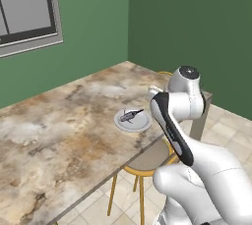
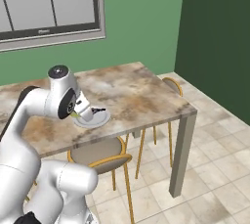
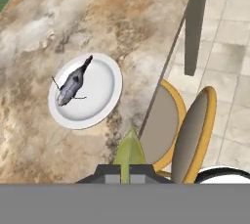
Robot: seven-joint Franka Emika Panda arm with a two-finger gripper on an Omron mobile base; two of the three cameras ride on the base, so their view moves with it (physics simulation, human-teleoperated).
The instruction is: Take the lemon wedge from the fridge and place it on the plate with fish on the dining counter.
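The gripper [image 3: 128,171] is pinched tight on the lemon wedge [image 3: 129,150], held above the counter [image 3: 58,17] edge just beside the plate [image 3: 105,88] with its fish [image 3: 72,83].

Two base cameras behind the arm, one on the hand.
Left and right base views look forward and down, sharing the desk [image 1: 59,121] corner; hand view looks down close over its edge.

Green walls [image 1: 93,32]; grey-framed window [image 2: 49,8] at ten o'clock; beige tiled floor [image 2: 215,169]; yellow-framed stools [image 2: 100,157] at six o'clock.
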